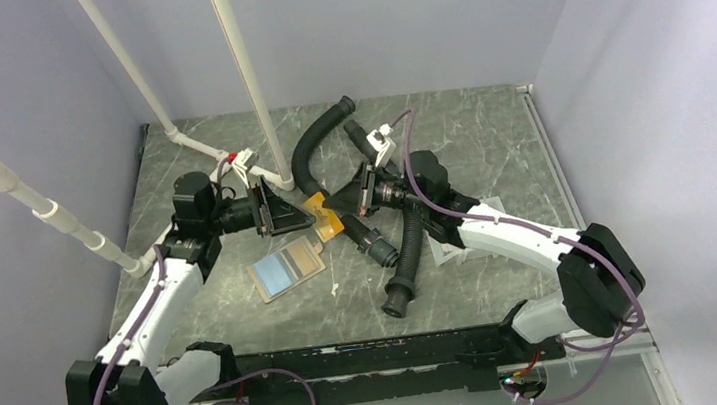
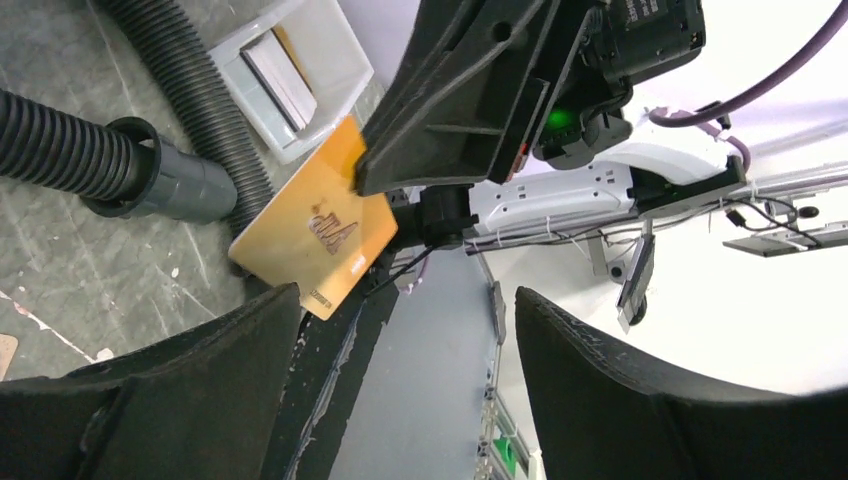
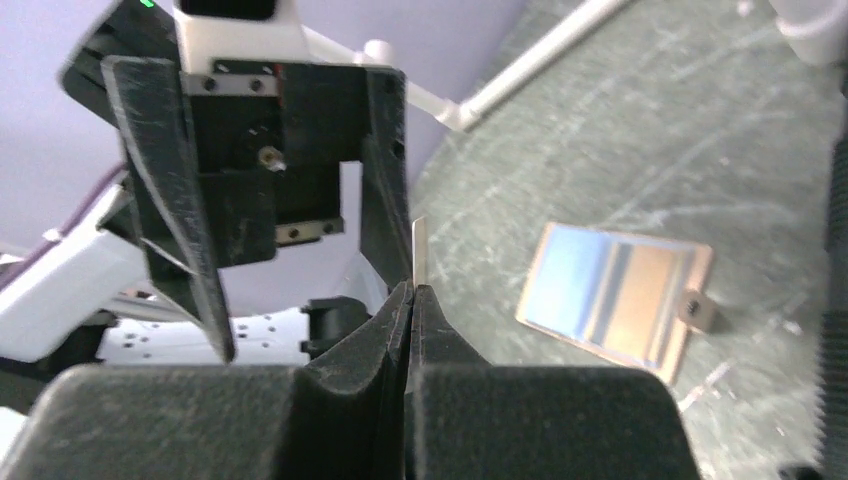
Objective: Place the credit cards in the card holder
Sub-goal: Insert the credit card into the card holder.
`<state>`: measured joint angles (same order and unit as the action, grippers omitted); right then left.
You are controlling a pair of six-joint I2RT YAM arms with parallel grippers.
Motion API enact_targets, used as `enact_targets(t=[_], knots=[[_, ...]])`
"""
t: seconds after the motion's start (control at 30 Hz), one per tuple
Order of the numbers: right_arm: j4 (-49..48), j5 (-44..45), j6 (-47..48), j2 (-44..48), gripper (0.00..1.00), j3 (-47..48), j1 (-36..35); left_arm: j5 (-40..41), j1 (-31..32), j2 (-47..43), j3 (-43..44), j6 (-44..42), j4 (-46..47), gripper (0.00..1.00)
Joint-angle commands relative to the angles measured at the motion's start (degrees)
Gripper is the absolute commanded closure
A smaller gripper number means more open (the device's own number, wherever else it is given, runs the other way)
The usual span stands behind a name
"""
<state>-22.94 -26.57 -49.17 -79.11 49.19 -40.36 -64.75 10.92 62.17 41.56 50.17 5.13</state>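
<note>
My right gripper (image 3: 411, 290) is shut on an orange-yellow credit card (image 2: 315, 235), held edge-up above the table, also seen from above as the card (image 1: 324, 216). My left gripper (image 2: 400, 340) faces it with jaws open and nothing between them; the card's corner lies close beside one finger (image 2: 240, 350). From above, the left gripper (image 1: 297, 213) and right gripper (image 1: 337, 205) nearly meet. The card holder (image 1: 286, 268) lies open on the table below them, its blue and orange inner side up, also visible as the card holder (image 3: 615, 300). More credit cards (image 2: 280, 75) stand in a white tray.
The shallow white tray (image 2: 335, 45) sits beside the right arm. Black corrugated hoses (image 1: 314, 152) (image 1: 406, 258) curve across the middle of the table. White pipes (image 1: 247, 84) rise at the back left. Walls close in on both sides.
</note>
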Motion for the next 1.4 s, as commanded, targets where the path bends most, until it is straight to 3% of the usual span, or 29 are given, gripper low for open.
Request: enact_targets(t=[0.0,0.17,0.27,0.3,0.4,0.5,0.57,0.6,0.63,0.67,0.73,0.8,0.87,0.93,1.13,1.37], knots=[[-14.17,-3.38,-4.82,2.62,1.00,0.44,-0.16,6.11,0.24,-4.64,0.01,1.71,-2.70,0.16],[-15.29,-4.33,-5.31,3.25,1.00,0.50,-0.16,17.72,0.24,-9.47,1.37,-0.06,-15.62,0.06],[-18.83,-5.96,-7.74,1.33,1.00,0.82,-0.44,14.02,0.24,-9.68,-0.58,4.25,-7.55,0.06],[-20.55,-6.62,-8.82,0.46,1.00,0.82,-0.73,12.37,0.24,-9.06,-1.28,6.04,-3.73,0.10],[-22.83,-7.01,-9.79,-1.19,1.00,0.91,-1.50,10.18,0.24,-7.72,-1.89,8.82,1.61,0.43],[-24.68,-6.45,-10.46,-2.33,1.00,-0.26,-1.56,11.11,0.24,-8.39,-0.28,6.07,-2.11,0.72],[-22.93,-5.78,-9.03,-3.16,1.00,-0.47,-1.54,13.28,0.20,-8.82,1.92,1.83,-9.67,0.99],[-18.25,-5.16,-6.36,-3.54,0.90,0.43,-1.56,15.60,-0.04,-8.98,4.42,-1.67,-15.94,1.00],[-10.48,-4.18,-1.61,-4.13,0.71,2.31,-1.56,20.01,-0.29,-8.70,6.64,-4.98,-25.86,1.00],[-2.04,-2.63,3.64,-4.99,0.62,4.91,-1.78,24.16,-0.82,-7.86,8.90,-8.38,-33.45,1.00],[8.01,2.01,12.64,-6.65,0.54,7.15,-3.48,33.14,-1.76,-3.80,13.81,-13.94,-50.25,1.00],[10.04,3.98,16.55,-9.01,0.49,7.40,-5.81,40.51,-2.15,0.22,15.77,-17.21,-59.81,1.00],[12.07,2.43,17.90,-13.39,0.50,9.49,-7.57,45.57,-2.53,2.14,14.27,-17.13,-62.46,1.00],[10.99,2.01,18.07,-17.64,0.53,10.24,-9.81,45.69,-2.73,2.98,12.89,-16.21,-61.05,1.00],[9.25,3.17,18.19,-27.86,0.83,12.15,-11.41,47.61,-2.90,7.82,10.73,-15.51,-54.13,1.00],[12.99,9.58,22.54,-31.88,0.90,11.82,-10.93,43.00,-2.92,16.27,4.95,-15.88,-44.43,1.00]])
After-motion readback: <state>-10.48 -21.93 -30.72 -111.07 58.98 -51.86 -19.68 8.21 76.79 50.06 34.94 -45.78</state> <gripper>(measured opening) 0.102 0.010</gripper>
